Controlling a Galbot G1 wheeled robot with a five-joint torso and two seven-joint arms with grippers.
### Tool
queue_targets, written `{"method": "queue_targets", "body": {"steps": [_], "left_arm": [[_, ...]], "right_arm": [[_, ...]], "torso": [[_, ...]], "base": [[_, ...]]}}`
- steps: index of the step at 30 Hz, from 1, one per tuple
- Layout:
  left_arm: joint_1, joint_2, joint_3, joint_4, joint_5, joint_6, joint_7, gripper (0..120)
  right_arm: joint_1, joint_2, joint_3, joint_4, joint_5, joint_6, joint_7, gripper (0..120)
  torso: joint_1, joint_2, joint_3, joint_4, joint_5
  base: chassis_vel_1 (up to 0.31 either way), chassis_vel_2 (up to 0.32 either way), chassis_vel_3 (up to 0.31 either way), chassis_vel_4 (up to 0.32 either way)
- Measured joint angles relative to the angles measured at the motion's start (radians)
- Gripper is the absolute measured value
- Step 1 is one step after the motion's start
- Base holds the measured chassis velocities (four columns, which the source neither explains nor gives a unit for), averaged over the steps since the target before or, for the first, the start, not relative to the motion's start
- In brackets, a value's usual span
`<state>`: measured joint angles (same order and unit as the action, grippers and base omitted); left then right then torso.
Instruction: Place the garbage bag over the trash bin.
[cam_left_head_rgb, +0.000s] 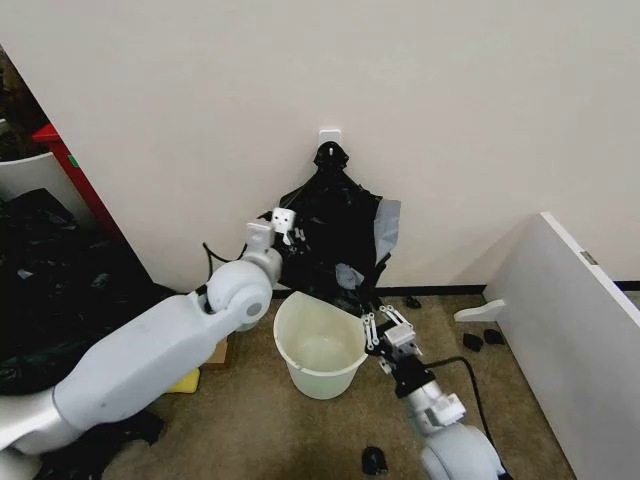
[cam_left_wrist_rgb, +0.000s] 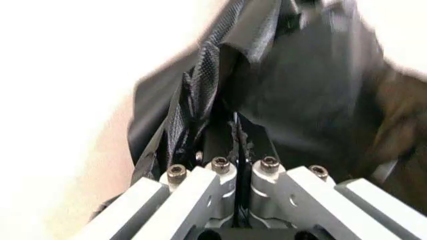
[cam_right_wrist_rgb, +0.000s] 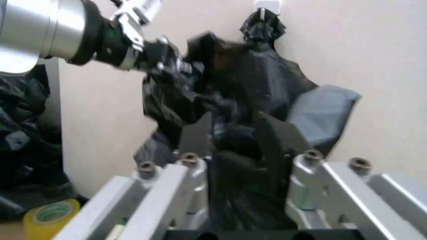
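The left gripper's (cam_left_head_rgb: 287, 226) jaws are pinched together on a fold of the garbage bag (cam_left_head_rgb: 335, 225), which hangs long-axis vertical from a wall hook (cam_left_head_rgb: 330, 135), neck up, mouth downward. The right gripper (cam_left_head_rgb: 385, 328), jaws apart and holding nothing, waits lower, just beside the rim of the trash bin (cam_left_head_rgb: 320, 345), which stands on the floor directly below the bag, mouth up.

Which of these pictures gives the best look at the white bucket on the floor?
The head view: the trash bin stands whole on the carpet, open top showing, between both arms. The two wrist views look instead at black bags hanging on the wall, so they add nothing about it.
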<state>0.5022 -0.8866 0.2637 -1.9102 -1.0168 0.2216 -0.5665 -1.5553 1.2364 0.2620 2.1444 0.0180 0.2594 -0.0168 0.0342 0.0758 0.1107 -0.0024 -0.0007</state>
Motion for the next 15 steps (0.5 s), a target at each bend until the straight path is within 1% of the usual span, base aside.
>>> {"method": "queue_targets", "body": {"steps": [1, 3, 4, 6, 7, 8, 10, 12, 13, 15], "left_arm": [[0.027, -0.001, -0.028, -0.009, 0.01, -0.029, 0.016, 0], [0.071, -0.004, -0.067, -0.019, 0.031, -0.074, 0.038, 0], [0.071, -0.004, -0.067, -0.019, 0.031, -0.074, 0.038, 0], [0.104, -0.009, -0.093, -0.021, 0.052, -0.11, 0.053, 0], [0.111, -0.011, -0.097, -0.022, 0.059, -0.117, 0.055, 0], [0.111, -0.011, -0.097, -0.022, 0.059, -0.117, 0.055, 0], [0.118, -0.012, -0.099, -0.022, 0.067, -0.122, 0.058, 0], [0.121, -0.012, -0.101, -0.024, 0.073, -0.123, 0.061, 0], [0.121, -0.012, -0.101, -0.024, 0.073, -0.123, 0.061, 0], [0.124, -0.01, -0.102, -0.027, 0.077, -0.123, 0.066, 0]], "right_arm": [[-0.026, -0.012, 0.008, 0.022, 0.025, -0.005, -0.001, 30], [-0.065, -0.031, 0.019, 0.066, 0.089, -0.025, 0.001, 39], [-0.065, -0.031, 0.019, 0.066, 0.089, -0.025, 0.001, 39], [-0.071, -0.041, 0.024, 0.108, 0.222, -0.075, 0.023, 50], [-0.053, -0.041, 0.023, 0.114, 0.278, -0.101, 0.04, 53], [-0.053, -0.041, 0.023, 0.114, 0.278, -0.101, 0.04, 53], [-0.003, -0.038, 0.021, 0.11, 0.374, -0.151, 0.073, 63], [0.067, -0.037, 0.018, 0.072, 0.488, -0.208, 0.104, 72], [0.067, -0.037, 0.018, 0.072, 0.488, -0.208, 0.104, 72], [0.149, -0.045, 0.01, 0.023, 0.62, -0.269, 0.122, 82]], "torso": [[0.0, 0.0, 0.0, 0.0, 0.0], [0.0, 0.0, 0.0, -0.0002, 0.0], [0.0, 0.0, 0.0, -0.0002, 0.0], [0.0, 0.0, 0.0, -0.0003, -0.0002], [0.0, 0.0, 0.0, -0.0003, 0.0], [0.0, 0.0, 0.0, -0.0003, 0.0], [0.0, 0.0, 0.0, -0.0001, 0.0002], [0.0, 0.0, 0.0, -0.0001, 0.0002], [0.0, 0.0, 0.0, -0.0001, 0.0002], [0.0, 0.0, 0.0, 0.0001, 0.0003]], "base": [[0.0, 0.0, 0.0, 0.0], [0.0, 0.0, 0.0, 0.0], [0.0, 0.0, 0.0, 0.0], [0.0, 0.0, 0.0, 0.0], [0.0, 0.0, 0.0, 0.0], [0.0, 0.0, 0.0, 0.0], [0.0, 0.0, 0.0, 0.0], [0.0, 0.0, 0.0, 0.0], [0.0, 0.0, 0.0, 0.0], [0.0, 0.0, 0.0, 0.0]]}}
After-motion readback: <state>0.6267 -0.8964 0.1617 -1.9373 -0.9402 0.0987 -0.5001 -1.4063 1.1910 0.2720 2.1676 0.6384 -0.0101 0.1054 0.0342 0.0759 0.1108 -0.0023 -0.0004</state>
